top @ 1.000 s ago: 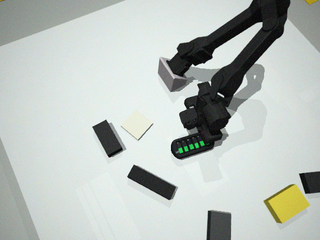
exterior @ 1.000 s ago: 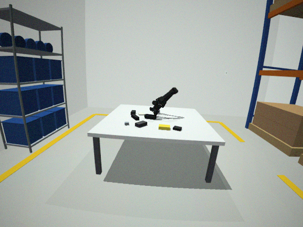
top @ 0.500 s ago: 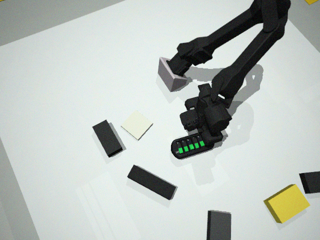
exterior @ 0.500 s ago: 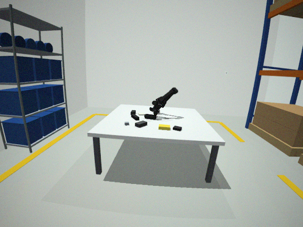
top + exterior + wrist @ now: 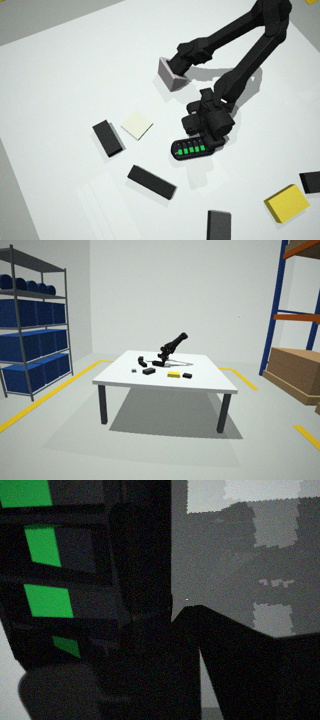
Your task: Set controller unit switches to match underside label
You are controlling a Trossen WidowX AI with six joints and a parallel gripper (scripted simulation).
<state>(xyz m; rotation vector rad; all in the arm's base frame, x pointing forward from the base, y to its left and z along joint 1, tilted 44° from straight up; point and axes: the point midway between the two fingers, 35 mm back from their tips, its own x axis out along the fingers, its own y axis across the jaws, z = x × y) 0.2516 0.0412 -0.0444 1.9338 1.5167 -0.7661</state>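
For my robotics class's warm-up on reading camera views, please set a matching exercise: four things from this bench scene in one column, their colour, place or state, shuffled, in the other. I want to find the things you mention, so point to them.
Things
1. Controller unit [image 5: 192, 155] [image 5: 157, 363]
2. Gripper [image 5: 215, 144]
3. Thick block beside a black one [image 5: 288, 204] [image 5: 173, 374]
4. Thin square tile [image 5: 136, 125]

Descriptions
A. Yellow
B. Shut, at one end of the unit
C. Pale cream
D. Dark, with a row of green switch ends showing

Right pairs
1-D, 2-B, 3-A, 4-C
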